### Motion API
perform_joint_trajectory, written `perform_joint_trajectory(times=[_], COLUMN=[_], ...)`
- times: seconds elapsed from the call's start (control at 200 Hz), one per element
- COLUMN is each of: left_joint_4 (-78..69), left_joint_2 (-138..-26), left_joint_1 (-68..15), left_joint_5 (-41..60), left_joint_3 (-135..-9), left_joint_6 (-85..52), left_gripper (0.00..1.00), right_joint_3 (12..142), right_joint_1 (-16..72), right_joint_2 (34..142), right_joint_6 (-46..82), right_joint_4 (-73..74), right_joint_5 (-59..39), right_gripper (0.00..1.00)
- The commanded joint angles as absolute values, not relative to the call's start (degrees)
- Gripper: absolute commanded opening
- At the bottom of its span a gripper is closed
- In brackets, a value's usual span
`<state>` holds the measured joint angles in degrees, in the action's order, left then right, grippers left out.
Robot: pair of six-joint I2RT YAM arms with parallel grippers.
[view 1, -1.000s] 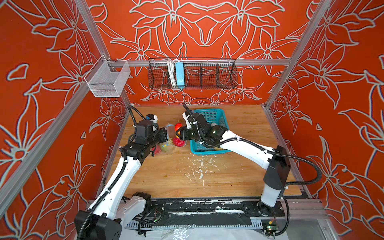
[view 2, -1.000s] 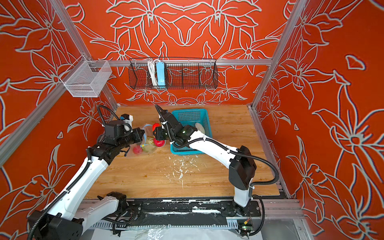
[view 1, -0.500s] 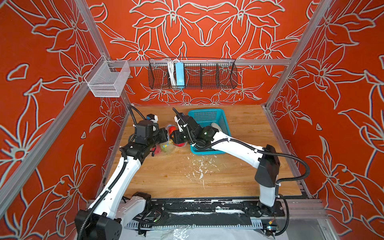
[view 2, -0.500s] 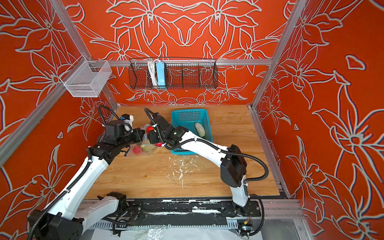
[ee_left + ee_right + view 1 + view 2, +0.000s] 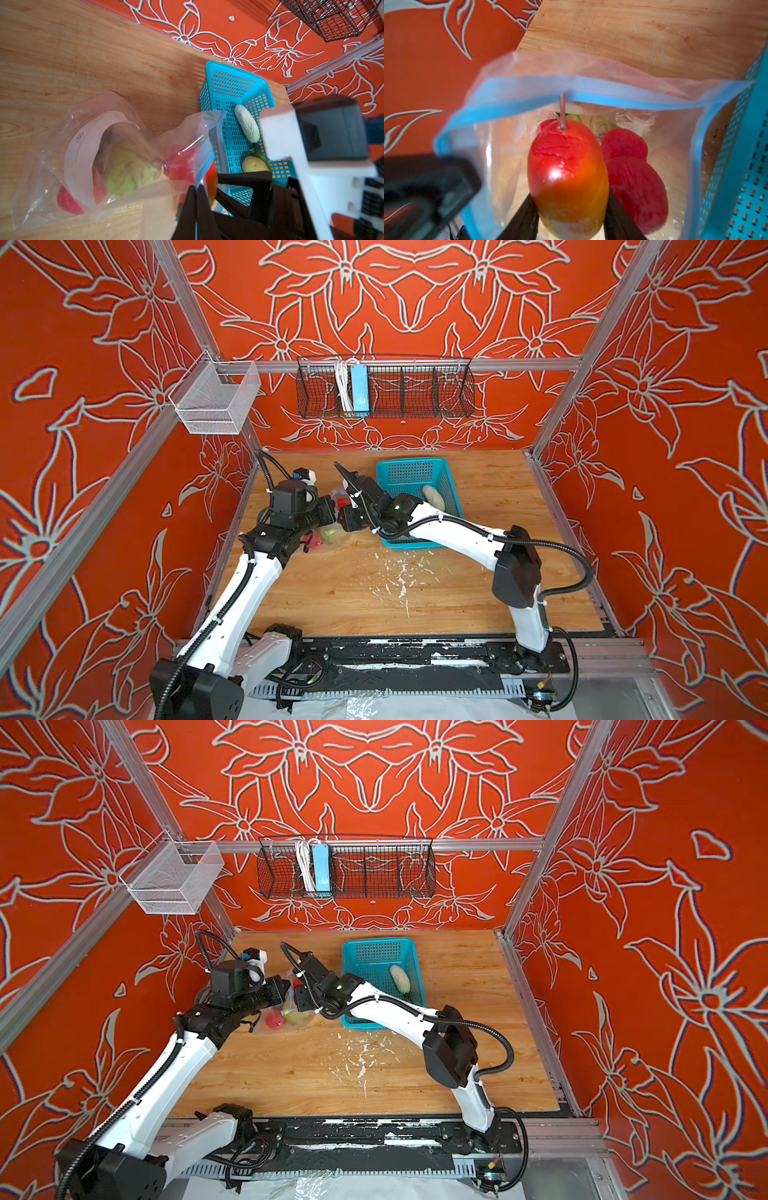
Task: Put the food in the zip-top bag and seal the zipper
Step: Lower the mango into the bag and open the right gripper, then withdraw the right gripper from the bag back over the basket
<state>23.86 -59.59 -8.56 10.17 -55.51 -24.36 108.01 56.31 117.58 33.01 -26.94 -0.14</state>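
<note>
The right gripper is clamped on the mango, which sits stalk-first in the mouth of the zip-top bag, with the stalk tip up against the blue zipper. I judge that the stalk could catch the strip and fold the rim inward. Let go too soon, the fruit might roll out onto the table beside the teal basket. The left gripper is closed, pinching the bag's rim on the side away from the basket. Held at that single spot, the floppy film may sag and narrow the opening. Deeper in the bag, farther from the basket, lie red pieces and the cabbage. Inside the basket, the cucumber and potato wait unpacked.
</note>
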Motion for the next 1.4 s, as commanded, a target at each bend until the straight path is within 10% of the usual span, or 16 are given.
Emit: perform_joint_trajectory(times=[0.0, 0.335, 1.396], left_joint_4=[24.1, 24.1, 38.0], left_joint_2=[-59.7, -59.5, -69.7], left_joint_1=[-8.1, -8.1, 1.9], left_joint_5=[10.1, 10.1, 8.9], left_joint_3=[-56.8, -56.8, -78.3], left_joint_6=[-24.6, -24.6, -34.0], left_gripper=[0.0, 0.0, 0.0], right_joint_3=[112.1, 117.1, 112.0], right_joint_1=[56.7, 56.7, 51.5], right_joint_2=[119.9, 122.1, 102.1], right_joint_6=[32.6, 32.3, 34.9], right_joint_4=[-28.9, -33.3, -57.7], right_joint_5=[-0.5, -0.8, 12.7], right_gripper=[0.47, 0.77, 0.98])
